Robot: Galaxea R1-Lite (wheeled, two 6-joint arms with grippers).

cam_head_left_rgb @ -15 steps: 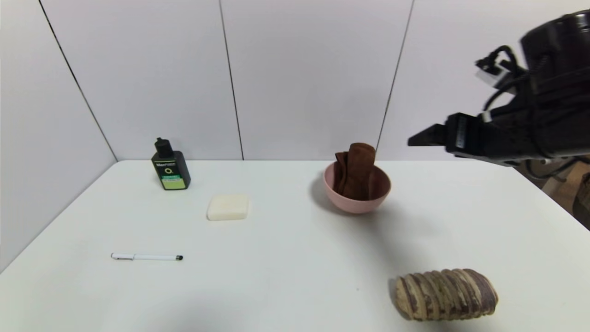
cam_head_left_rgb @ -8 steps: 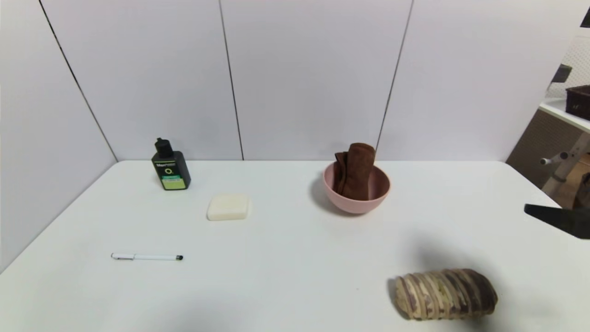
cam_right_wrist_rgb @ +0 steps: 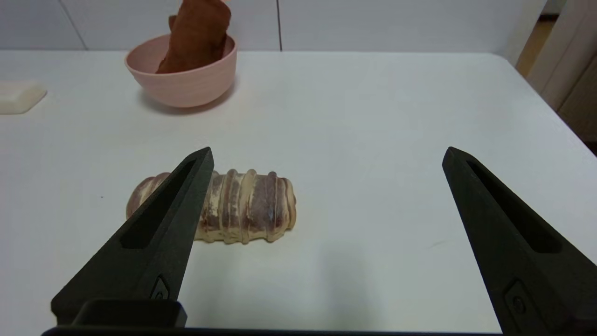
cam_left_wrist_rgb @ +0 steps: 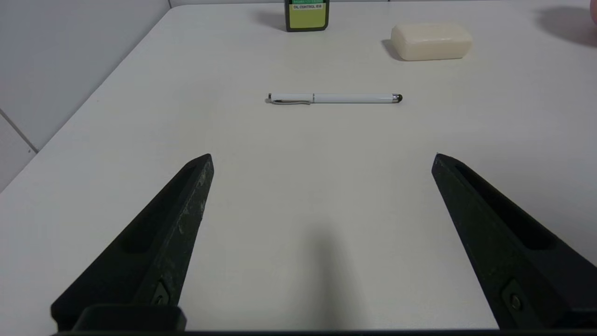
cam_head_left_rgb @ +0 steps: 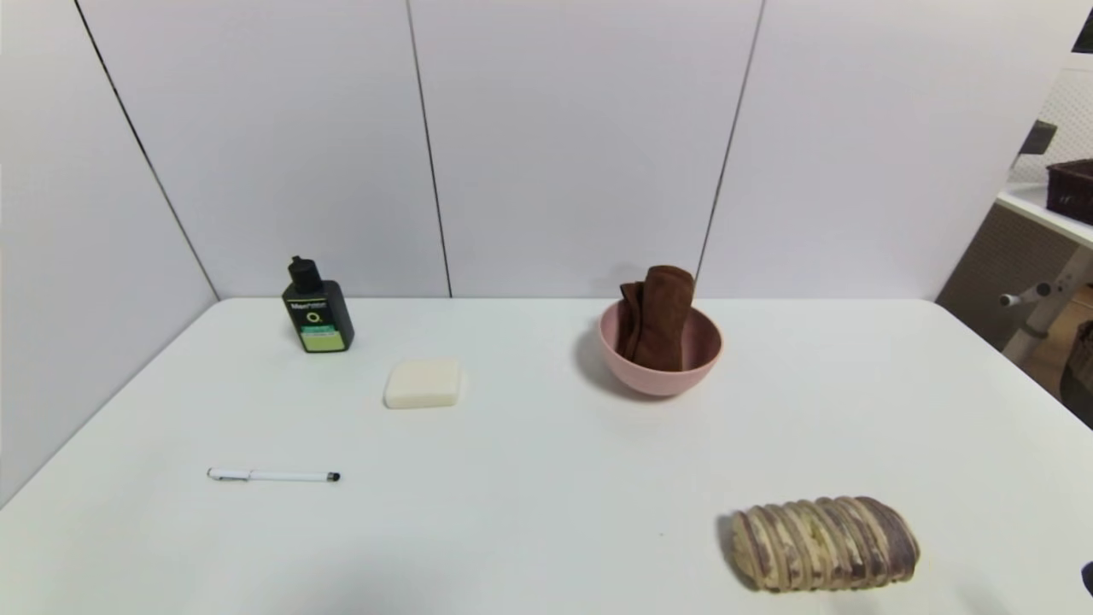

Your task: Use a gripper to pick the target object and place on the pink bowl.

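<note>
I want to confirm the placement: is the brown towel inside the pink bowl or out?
Inside. The brown towel stands in the pink bowl, its top above the rim.

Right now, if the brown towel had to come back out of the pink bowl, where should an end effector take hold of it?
Probably at the top end of the brown towel, coming from above. It stands nearly upright in the pink bowl, its upper part rising clear of the rim while the bowl wall hides its lower part.
</note>
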